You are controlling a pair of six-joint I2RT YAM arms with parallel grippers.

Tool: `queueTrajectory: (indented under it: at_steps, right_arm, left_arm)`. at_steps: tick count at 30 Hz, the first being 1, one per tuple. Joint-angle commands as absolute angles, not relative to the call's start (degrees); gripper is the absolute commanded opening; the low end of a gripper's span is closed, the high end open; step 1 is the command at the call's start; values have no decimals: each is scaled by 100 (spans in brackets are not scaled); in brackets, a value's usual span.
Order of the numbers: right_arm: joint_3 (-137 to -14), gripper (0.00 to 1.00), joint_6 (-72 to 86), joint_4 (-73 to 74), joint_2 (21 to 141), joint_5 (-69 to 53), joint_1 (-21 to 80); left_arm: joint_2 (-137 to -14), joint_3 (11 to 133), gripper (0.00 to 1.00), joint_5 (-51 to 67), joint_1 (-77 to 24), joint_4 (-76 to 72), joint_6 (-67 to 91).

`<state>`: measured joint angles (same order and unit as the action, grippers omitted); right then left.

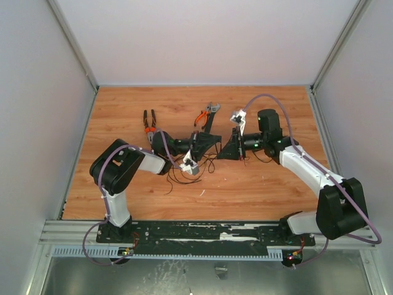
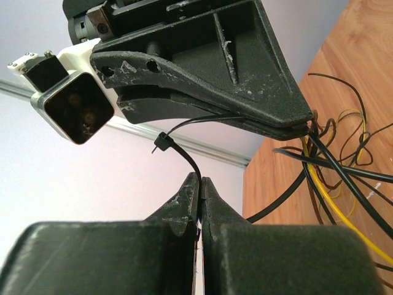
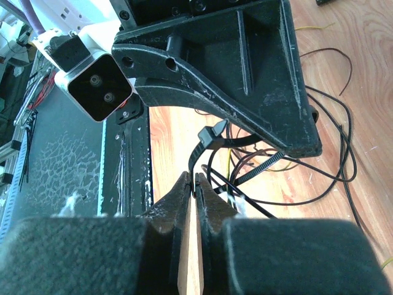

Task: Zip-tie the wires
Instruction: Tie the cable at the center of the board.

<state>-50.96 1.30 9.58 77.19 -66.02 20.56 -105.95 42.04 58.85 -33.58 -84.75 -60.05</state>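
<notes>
With the zip tie (image 2: 161, 142) stretched between them near the wires (image 2: 319, 158), the left gripper (image 2: 199, 181) was clamped shut on its strap and the right gripper (image 3: 195, 181) seemingly pinched it too, so cinching looked underway, next needing a steady opposed pull.

Thin black zip tie (image 3: 206, 140) bent in a loose curve, square head uppermost, lifted off the wood. Black, brown and yellow wires (image 1: 191, 172) tangled in loose loops beneath.
</notes>
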Motion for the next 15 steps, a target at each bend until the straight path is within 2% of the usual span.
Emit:
queueTrajectory:
  at_steps: [1, 5, 15]
  right_arm:
    - [-5254, 4, 132, 1062, 7615, -6603, 1912]
    - [-5195, 0, 180, 1063, 7679, -6705, 1705]
    - [-5422, 0, 43, 1332, 7926, -6855, 1733]
  left_arm:
    - [-10636, 4152, 0, 5850, -3408, -8790, -6134]
    - [-10588, 4145, 0, 5855, -3417, -8833, -6101]
    - [-10648, 4151, 0, 5845, -3516, -8750, -6179]
